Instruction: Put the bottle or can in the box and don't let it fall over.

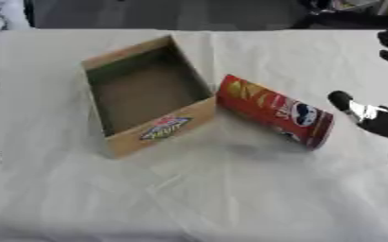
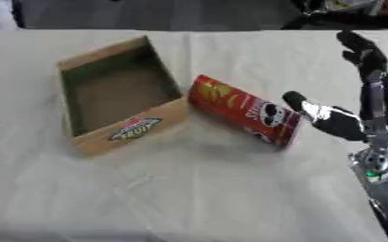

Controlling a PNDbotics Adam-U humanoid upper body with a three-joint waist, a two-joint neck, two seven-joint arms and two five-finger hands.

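Red can point(image 1: 273, 111) lies on its side against the box point(image 1: 157, 128); my right hand point(image 2: 346, 120) hovers beside it, fingers spread, touching nothing.

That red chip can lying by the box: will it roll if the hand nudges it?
Probably. The red chip can lies on its side, a smooth cylinder on the tablecloth, so a sideways nudge from the right hand would likely roll it. One end sits close to the cardboard box, which may stop it. Tall and narrow, it could tip once upright.
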